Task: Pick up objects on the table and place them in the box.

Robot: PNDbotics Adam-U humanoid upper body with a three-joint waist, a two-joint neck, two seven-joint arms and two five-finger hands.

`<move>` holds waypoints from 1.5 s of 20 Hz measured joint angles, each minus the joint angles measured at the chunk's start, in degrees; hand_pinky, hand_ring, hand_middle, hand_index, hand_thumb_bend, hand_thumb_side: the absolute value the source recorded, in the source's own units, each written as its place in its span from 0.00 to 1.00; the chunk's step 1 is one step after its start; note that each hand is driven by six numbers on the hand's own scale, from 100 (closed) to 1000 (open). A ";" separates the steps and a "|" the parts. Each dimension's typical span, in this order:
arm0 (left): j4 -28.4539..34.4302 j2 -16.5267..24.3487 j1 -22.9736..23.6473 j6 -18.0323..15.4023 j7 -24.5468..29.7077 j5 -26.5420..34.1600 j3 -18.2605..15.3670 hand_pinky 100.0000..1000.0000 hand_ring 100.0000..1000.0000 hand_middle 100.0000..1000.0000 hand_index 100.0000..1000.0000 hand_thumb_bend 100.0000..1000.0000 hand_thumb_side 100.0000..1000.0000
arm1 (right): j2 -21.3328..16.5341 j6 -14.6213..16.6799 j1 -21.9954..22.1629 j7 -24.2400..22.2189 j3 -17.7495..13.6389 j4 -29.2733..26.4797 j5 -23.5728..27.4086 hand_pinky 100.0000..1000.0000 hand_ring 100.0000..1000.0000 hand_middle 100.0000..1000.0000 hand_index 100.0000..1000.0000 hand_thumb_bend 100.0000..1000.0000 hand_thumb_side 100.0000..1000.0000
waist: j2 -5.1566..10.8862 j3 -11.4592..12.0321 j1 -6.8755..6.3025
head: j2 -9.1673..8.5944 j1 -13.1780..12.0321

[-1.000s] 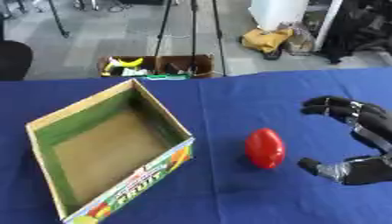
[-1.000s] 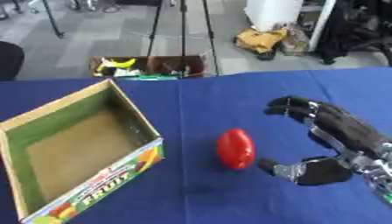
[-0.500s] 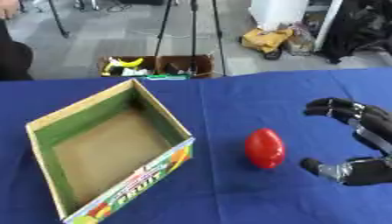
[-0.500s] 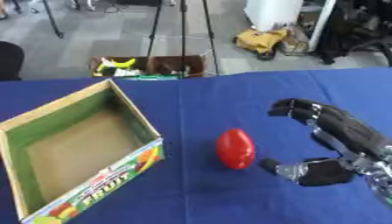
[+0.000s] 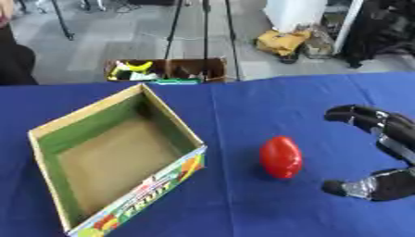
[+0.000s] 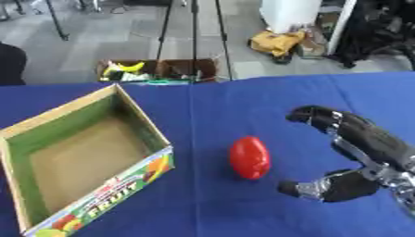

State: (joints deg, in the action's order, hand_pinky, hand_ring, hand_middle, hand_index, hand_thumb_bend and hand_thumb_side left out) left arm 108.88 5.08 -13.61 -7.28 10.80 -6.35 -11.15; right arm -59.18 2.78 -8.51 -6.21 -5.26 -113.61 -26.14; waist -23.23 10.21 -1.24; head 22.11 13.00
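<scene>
Your right robot hand (image 6: pixel 356 152) sits at the right side of the blue-covered bench (image 6: pixel 243 213), spread wide: the fingers arch over from the far side and the thumb reaches in from the near side, and nothing lies between them. It holds nothing yet. Your left robot hand shows in neither view.

The one thing left to move, as far as you can see, is the smooth red egg-shaped object (image 6: pixel 249 157). It lies on the blue cloth near the middle of the bench, long axis pointing roughly away from you, just left of the open right hand and apart from it. No finger touches it.

The open cardboard box with green inner walls and a printed fruit label on its front side (image 5: pixel 122 157) stands to the left of the red object, set at an angle to the bench edge. Its brown floor is bare; nothing has gone in so far as the views show.

So the task looks to be at its very start for this piece: the approach is under way, the grasp is not made, and the lift, carry and drop into the box all remain. Judging from the gap, you need to bring the hand leftward until the red object sits between thumb and fingers before you close.

A rounded, smooth shape like this may roll away if a finger nudges it first.
</scene>
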 measured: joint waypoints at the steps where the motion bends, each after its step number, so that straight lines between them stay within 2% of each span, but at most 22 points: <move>1: 0.00 0.00 0.00 0.00 0.00 0.00 0.00 0.12 0.50 0.55 0.63 0.00 0.86 | -0.33 -0.43 -0.68 -0.52 0.00 0.00 0.68 0.84 0.85 0.88 0.94 0.66 0.78 | 0.00 0.06 0.05 | 0.00 0.02; 10: 0.00 0.01 -0.01 0.06 0.08 0.00 0.17 0.12 0.50 0.55 0.63 0.00 0.86 | -1.70 -5.36 -6.45 -5.39 0.94 -0.13 7.61 0.84 0.84 0.89 0.95 0.65 0.77 | -0.02 0.92 0.76 | 0.00 0.30; 15: 0.00 0.02 -0.01 0.11 0.15 0.00 0.35 0.12 0.50 0.55 0.63 0.00 0.86 | -1.82 -7.67 -8.26 -7.02 1.70 -0.14 9.42 0.84 0.84 0.89 0.95 0.65 0.77 | -0.10 1.33 1.09 | 0.00 0.53; 20: 0.00 0.02 -0.02 0.13 0.28 0.00 0.36 0.12 0.50 0.55 0.63 0.00 0.86 | -2.10 -8.71 -8.75 -7.78 2.16 -0.14 10.24 0.84 0.84 0.90 0.97 0.65 0.74 | -0.17 1.57 1.12 | -0.01 0.71; 25: 0.00 0.02 -0.05 0.03 0.40 0.00 0.37 0.12 0.50 0.55 0.63 0.00 0.86 | -2.11 -10.40 -10.65 -10.54 4.31 -0.14 11.05 0.84 0.86 0.91 0.98 0.67 0.69 | -0.77 2.48 1.40 | -0.07 0.89; 26: 0.00 0.02 -0.05 0.01 0.42 0.00 0.37 0.12 0.50 0.55 0.63 0.00 0.86 | -2.11 -10.46 -10.68 -11.38 4.69 -0.14 11.21 0.85 0.86 0.91 0.99 0.69 0.66 | -0.82 2.60 1.40 | -0.07 0.94; 28: 0.00 0.02 -0.06 -0.01 0.44 0.00 0.37 0.12 0.50 0.55 0.63 0.00 0.86 | -2.10 -10.18 -10.69 -13.15 5.31 -0.14 11.47 0.85 0.86 0.91 0.99 0.69 0.67 | -1.08 2.77 1.40 | -0.08 0.98; 30: 0.00 0.02 -0.07 -0.02 0.45 0.00 0.37 0.12 0.50 0.55 0.63 0.00 0.86 | -2.10 -9.53 -10.70 -14.91 5.63 -0.14 11.64 0.85 0.87 0.92 1.00 0.72 0.63 | -1.19 2.87 1.40 | -0.10 0.99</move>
State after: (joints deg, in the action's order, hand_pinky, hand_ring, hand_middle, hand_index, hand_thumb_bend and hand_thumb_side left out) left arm 108.87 5.10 -13.68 -7.31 11.25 -6.35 -10.77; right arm -61.29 -6.75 -19.21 -21.12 0.37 -113.75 -14.50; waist -24.42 13.08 0.16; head 22.01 13.99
